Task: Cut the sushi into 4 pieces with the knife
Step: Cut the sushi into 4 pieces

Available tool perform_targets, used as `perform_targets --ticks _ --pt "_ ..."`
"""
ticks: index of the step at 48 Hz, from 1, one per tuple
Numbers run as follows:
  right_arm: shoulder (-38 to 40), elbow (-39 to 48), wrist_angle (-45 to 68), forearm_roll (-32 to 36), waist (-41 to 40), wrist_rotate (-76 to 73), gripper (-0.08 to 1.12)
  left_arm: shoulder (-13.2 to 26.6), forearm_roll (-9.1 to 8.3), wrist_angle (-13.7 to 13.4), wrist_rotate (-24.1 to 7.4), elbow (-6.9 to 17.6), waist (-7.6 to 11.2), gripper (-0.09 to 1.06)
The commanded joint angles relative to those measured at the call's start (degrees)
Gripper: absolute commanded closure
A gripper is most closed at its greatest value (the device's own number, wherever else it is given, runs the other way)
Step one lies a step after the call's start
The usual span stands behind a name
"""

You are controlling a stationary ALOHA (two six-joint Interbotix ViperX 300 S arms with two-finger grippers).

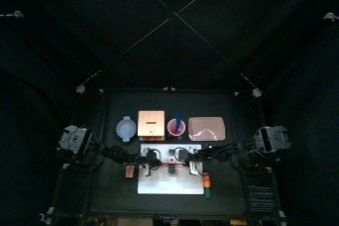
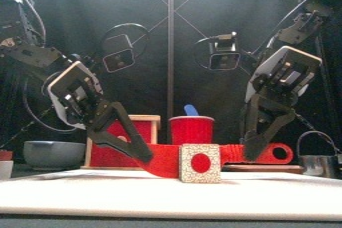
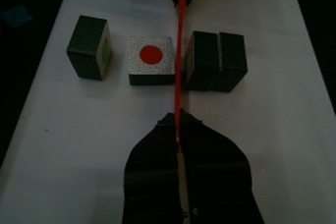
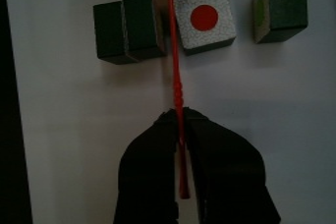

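- sushi roll (image 3: 217,59) is lying in pieces on the white cutting board (image 3: 282,140), one slice (image 2: 201,162) facing front
- both the left gripper (image 3: 180,125) and right gripper (image 4: 172,120) are clamping the red knife (image 2: 154,155), blade sitting between slices
- red cup (image 2: 191,132) is standing behind, probably holding the blue knife (image 2: 191,110)

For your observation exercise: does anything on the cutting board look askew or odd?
Yes: one sushi piece lies with its white, red-dotted face up, unlike the dark green blocks either side, on the white cutting board.
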State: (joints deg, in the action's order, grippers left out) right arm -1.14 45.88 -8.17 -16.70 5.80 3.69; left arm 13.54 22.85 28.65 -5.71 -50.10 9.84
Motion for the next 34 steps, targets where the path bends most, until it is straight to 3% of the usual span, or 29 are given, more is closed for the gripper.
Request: perform_targets --ticks 1,8,15,25,34 --pt "-1.14 -0.35 0.18 0.09 -0.44 0.0 1.0 1.32 0.53 -0.62 -0.09 0.53 -2.11 0.83" --pt "-0.09 -0.88 -0.44 -0.26 -0.09 -0.09 1.0 -0.35 0.44 -0.62 -0.09 0.79 -2.2 0.83" --pt "3.78 -2.29 -1.93 -0.18 0.53 -0.09 1.0 -5.01 -0.09 -0.62 -0.18 1.32 -1.58 0.83" --pt "9.23 -2.29 -2.99 -0.18 1.41 -0.09 1.0 -10.9 -1.14 -0.7 0.0 1.14 0.97 0.83" --pt "10.55 -1.76 -2.99 -0.44 1.76 -0.09 1.0 -11.95 -1.23 -0.7 0.0 1.49 1.85 0.83"
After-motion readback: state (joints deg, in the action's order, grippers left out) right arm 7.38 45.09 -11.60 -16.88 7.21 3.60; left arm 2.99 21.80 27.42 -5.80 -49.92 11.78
